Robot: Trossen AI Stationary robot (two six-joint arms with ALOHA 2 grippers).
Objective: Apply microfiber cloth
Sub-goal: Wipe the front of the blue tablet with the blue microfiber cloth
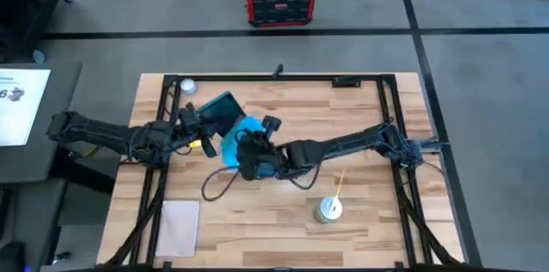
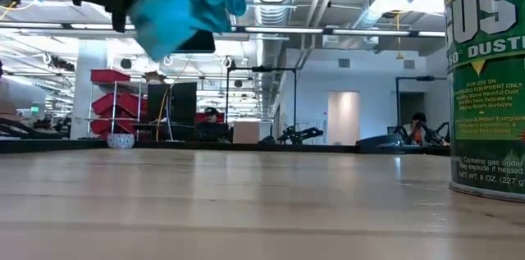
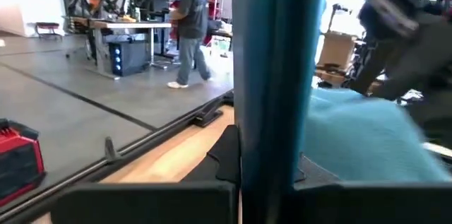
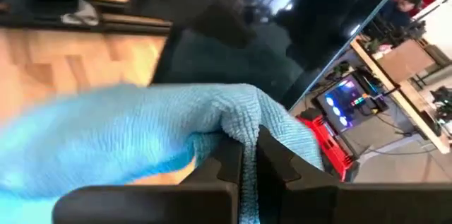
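Above the wooden worktop [image 1: 283,220], the right end effector [image 4: 248,164] pinches a fold of the microfiber cloth [image 1: 233,146] between nearly closed fingers, holding the blue fabric clear of the surface and against the dark tablet [image 1: 220,111]. The left end effector [image 1: 190,120] grips the tablet by one edge, tilting it up off the worktop. A duster can [image 1: 328,209] stands near the front, well apart, and a pale sheet [image 1: 180,227] lies at the front left corner.

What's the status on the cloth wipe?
Right gripper shut on cloth, lifted off table. Left gripper holds tablet tilted up. Cloth beside the screen. Nothing between them.
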